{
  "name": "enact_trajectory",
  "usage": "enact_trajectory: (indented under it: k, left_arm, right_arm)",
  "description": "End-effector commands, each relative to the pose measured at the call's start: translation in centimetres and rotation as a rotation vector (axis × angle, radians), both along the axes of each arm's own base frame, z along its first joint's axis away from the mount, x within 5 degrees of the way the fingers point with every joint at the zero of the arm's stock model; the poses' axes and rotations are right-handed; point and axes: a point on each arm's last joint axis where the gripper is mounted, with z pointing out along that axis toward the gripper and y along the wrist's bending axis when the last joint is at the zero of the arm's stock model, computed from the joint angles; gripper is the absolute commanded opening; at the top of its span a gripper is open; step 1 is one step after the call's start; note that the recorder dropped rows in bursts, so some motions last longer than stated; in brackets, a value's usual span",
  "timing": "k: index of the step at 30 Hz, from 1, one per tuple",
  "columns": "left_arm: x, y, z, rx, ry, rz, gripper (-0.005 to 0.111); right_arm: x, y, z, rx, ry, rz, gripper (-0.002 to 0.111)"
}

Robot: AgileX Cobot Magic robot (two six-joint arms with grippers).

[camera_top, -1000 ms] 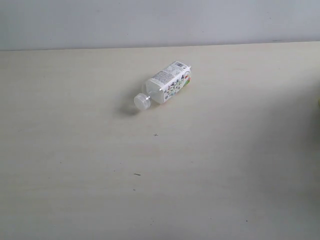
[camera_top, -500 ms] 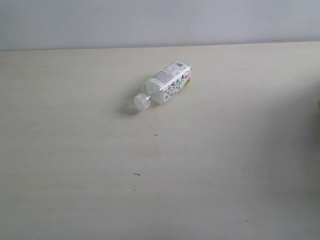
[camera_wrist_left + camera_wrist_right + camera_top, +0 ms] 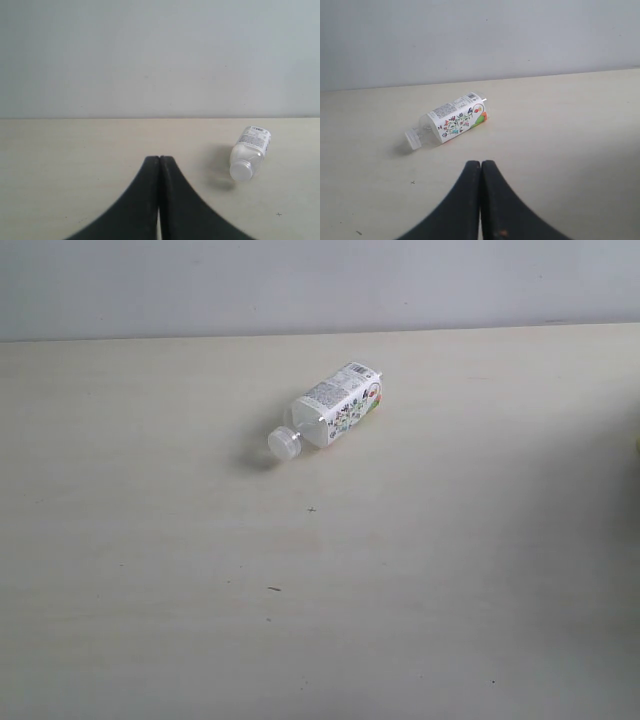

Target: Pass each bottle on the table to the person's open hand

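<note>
One small white-capped bottle with a colourful label (image 3: 330, 410) lies on its side on the pale beige table (image 3: 150, 570), cap towards the front left. It also shows in the left wrist view as the bottle (image 3: 250, 152) and in the right wrist view as the bottle (image 3: 452, 122). My left gripper (image 3: 159, 159) is shut with nothing between its fingers, well short of the bottle. My right gripper (image 3: 481, 163) is shut and empty too, some way from it. Neither gripper shows in the exterior view. The hand is out of view.
A plain grey wall (image 3: 320, 285) rises behind the table's far edge. A few small dark specks (image 3: 274, 588) mark the tabletop in front of the bottle.
</note>
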Motion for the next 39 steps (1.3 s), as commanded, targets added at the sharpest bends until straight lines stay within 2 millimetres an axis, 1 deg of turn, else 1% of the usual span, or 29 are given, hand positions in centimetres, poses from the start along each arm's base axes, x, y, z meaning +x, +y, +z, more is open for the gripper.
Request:
enact_trajectory:
  k: [1,16,19,39]
  left_arm:
    - [-0.04,0.0,-0.04,0.002,-0.006,-0.001,0.0]
    - [-0.04,-0.01,-0.02,0.001,-0.009,-0.002,0.0]
    - [-0.03,-0.03,0.22,0.047,-0.041,-0.005,0.0]
    - [-0.03,0.03,0.02,0.014,-0.014,0.002,0.0]
  right_arm:
    - [0.0,-0.1,0.02,-0.005,-0.014,-0.01,0.0]
    - [0.0,-0.1,0.02,-0.005,-0.014,-0.01,0.0]
    - [0.0,-0.1,0.02,-0.005,-0.014,-0.01,0.0]
    - [0.0,-0.1,0.02,-0.005,-0.014,-0.01,0.0]
